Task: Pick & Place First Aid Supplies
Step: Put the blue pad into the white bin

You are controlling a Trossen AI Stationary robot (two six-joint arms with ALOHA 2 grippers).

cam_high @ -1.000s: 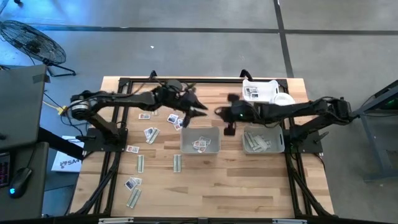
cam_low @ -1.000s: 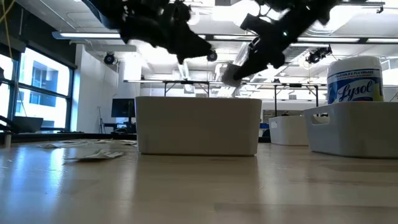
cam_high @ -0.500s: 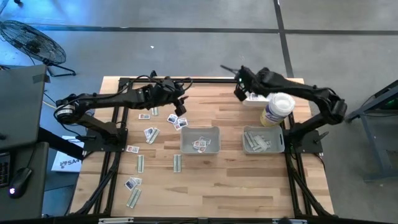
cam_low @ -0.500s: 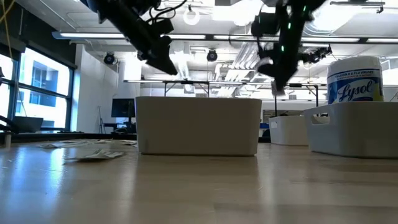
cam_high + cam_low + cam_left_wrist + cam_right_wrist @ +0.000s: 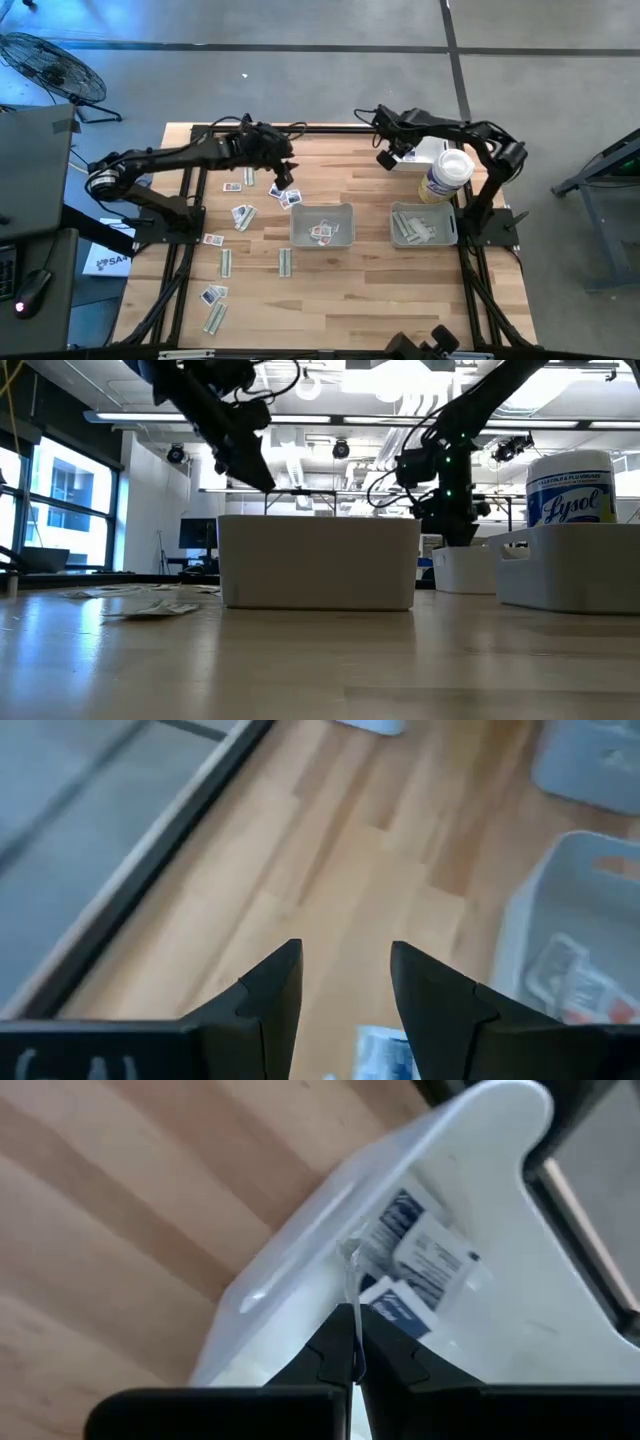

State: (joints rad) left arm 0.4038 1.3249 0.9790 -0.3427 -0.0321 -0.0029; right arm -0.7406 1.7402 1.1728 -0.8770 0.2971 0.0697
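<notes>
High view shows your left gripper [image 5: 284,182] open and empty above the scattered white squarish printed packets [image 5: 241,214], ready to descend; your right gripper [image 5: 351,1348] (tips shut) pinches a clear wrapper [image 5: 352,1270] over the white plastic bin [image 5: 480,1140].

Robotics lab in an open industrial hall

A wooden table [image 5: 330,300] on a black metal frame stands on a grey concrete floor [image 5: 300,80] marked with dark lines. The low view shows exposed ceiling ducts [image 5: 330,455] and strip lights, large windows [image 5: 60,500] on the left, and more work tables far behind. A floor fan [image 5: 45,65] stands far left; a computer mouse [image 5: 27,293] lies near left.
</notes>
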